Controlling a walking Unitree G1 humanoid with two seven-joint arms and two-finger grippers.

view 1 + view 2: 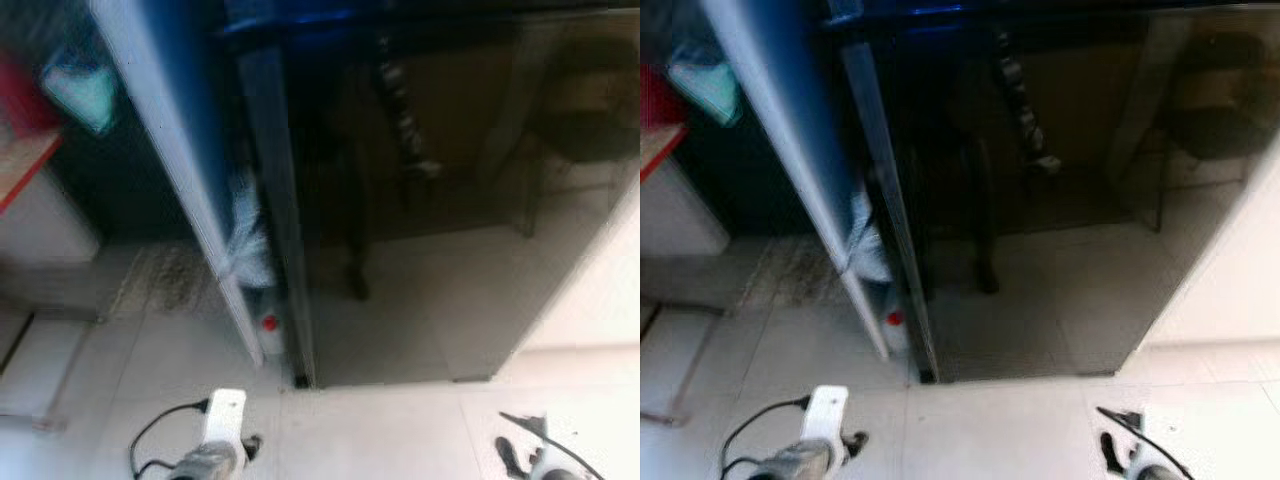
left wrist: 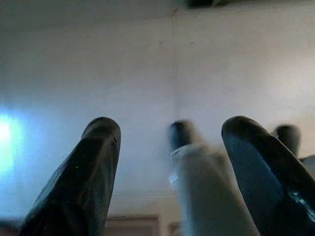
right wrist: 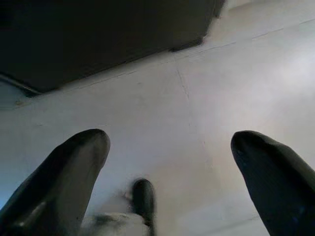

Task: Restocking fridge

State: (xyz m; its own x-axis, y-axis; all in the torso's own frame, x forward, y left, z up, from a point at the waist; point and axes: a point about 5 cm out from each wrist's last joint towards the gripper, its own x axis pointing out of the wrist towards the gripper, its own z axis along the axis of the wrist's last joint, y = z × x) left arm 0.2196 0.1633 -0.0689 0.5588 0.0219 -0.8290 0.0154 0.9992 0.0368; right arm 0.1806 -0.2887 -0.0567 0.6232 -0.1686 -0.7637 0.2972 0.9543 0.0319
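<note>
- Two grippers low, near floor: left gripper [image 2: 167, 147] fingers spread, holding nothing; right gripper [image 3: 170, 162] fingers spread too, empty.
- Fridge [image 1: 430, 200] directly ahead, dark glossy front; its door [image 1: 170, 150] shut, upright panel on robot's left, red-capped bottle [image 1: 268, 325] low in the gap between.
- No stock in hand; judge approach phase.
- Tip: stand square to the fridge, open door before reaching in.

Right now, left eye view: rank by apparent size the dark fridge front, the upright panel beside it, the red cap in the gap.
1. Dark fridge front, largest.
2. Upright panel, a long, narrow, edge-on strip; the frame crops it, so its true size is unsure.
3. Red cap, by far the smallest.
</note>
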